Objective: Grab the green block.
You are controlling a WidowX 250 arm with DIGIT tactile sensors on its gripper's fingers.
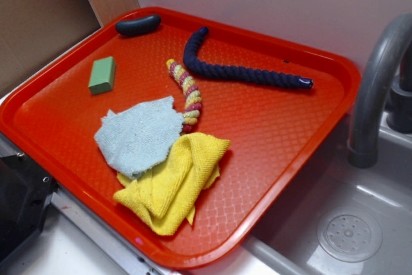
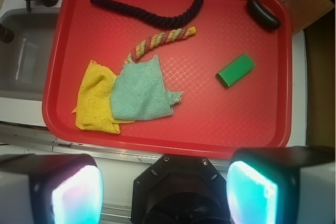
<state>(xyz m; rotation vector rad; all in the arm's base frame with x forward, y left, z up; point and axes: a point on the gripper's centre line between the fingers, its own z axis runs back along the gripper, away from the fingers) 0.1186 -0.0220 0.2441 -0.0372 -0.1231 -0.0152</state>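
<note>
The green block is a small mint-green rectangular piece lying flat at the left of the red tray. In the wrist view the green block lies at the tray's right of centre, apart from everything else. My gripper shows only in the wrist view, high above and off the tray's near edge. Its two fingers stand wide apart with nothing between them. The gripper does not show in the exterior view.
A pale blue-grey cloth overlaps a yellow cloth. A striped rope, a dark blue rope and a black sausage-shaped object also lie on the tray. A sink with a grey faucet is on the right.
</note>
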